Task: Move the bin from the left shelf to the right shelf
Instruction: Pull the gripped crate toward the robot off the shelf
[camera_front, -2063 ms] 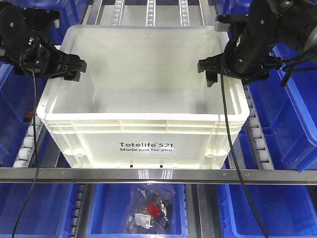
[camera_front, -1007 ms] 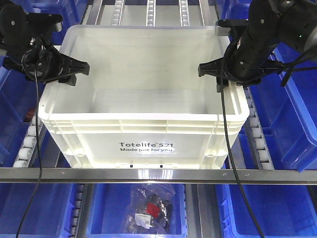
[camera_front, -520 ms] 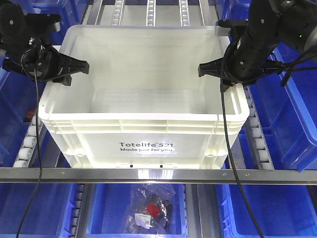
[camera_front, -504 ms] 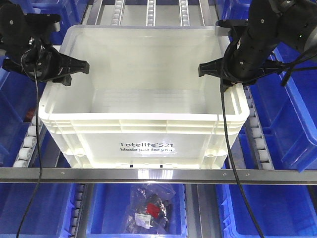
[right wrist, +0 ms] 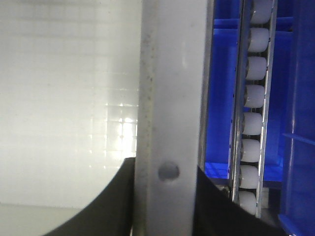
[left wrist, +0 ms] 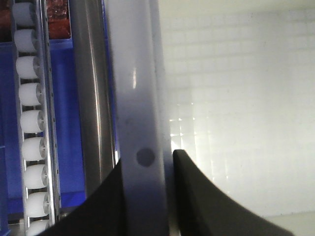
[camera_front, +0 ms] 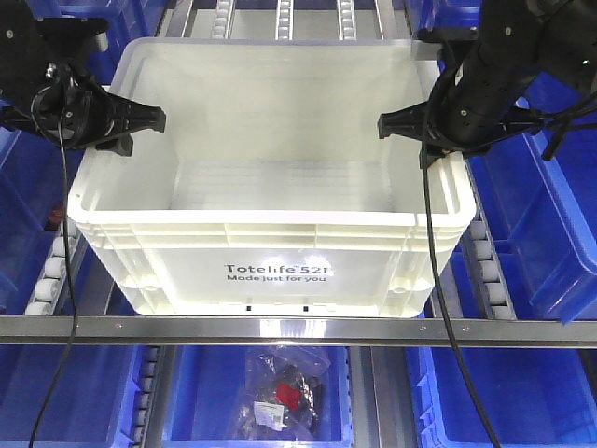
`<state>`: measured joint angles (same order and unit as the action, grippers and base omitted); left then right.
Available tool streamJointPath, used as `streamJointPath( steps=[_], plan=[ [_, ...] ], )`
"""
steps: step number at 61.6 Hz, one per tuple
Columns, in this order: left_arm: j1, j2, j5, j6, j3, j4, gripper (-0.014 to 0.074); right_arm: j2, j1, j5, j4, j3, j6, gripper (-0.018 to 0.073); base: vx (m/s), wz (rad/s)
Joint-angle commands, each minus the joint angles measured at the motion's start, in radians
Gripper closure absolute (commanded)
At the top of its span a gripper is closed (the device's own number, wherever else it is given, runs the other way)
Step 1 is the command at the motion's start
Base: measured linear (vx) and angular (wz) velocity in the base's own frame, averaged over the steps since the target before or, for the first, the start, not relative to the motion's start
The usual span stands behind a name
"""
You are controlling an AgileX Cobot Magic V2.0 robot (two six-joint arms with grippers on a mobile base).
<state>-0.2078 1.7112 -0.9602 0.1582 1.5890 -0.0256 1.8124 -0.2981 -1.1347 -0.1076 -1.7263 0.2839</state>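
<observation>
Since two seconds earlier, both arms have closed their open jaws on the rims they already straddled, and the bin (camera_front: pixel 275 233) now looks slightly raised and nearer the camera. It sits over a roller rack (camera_front: pixel 53 271) behind a steel front rail (camera_front: pixel 280 329); which shelf this is cannot be told. Its long axis runs from 9 to 3 o'clock. The left gripper (camera_front: pixel 140 131) pinches the 9 o'clock rim and the right gripper (camera_front: pixel 410 138) the 3 o'clock rim. Each pair of jaws is narrow, one finger inside the wall, one outside. Neither arm is nearer. Travel toward 3 o'clock would probably have to clear the blue bins (camera_front: pixel 550 215) alongside.
</observation>
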Motion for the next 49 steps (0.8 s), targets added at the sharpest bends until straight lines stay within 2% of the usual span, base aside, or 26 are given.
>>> streamJointPath(
  steps=[1, 30, 49],
  plan=[
    [-0.008, -0.080, 0.053, -0.013, 0.034, -0.027, 0.0486, -0.092, -0.001, 0.078, -0.015, -0.041, -0.004, 0.0513, 0.00, 0.00],
    [-0.008, -0.160, 0.055, -0.014, 0.034, -0.027, 0.0486, -0.145, -0.001, 0.085, 0.032, -0.041, -0.008, 0.0513, 0.00, 0.00],
    [-0.008, -0.181, 0.060, -0.014, 0.034, -0.027, 0.0486, -0.170, -0.001, 0.093, 0.030, -0.040, -0.008, 0.0513, 0.00, 0.00]
  ],
)
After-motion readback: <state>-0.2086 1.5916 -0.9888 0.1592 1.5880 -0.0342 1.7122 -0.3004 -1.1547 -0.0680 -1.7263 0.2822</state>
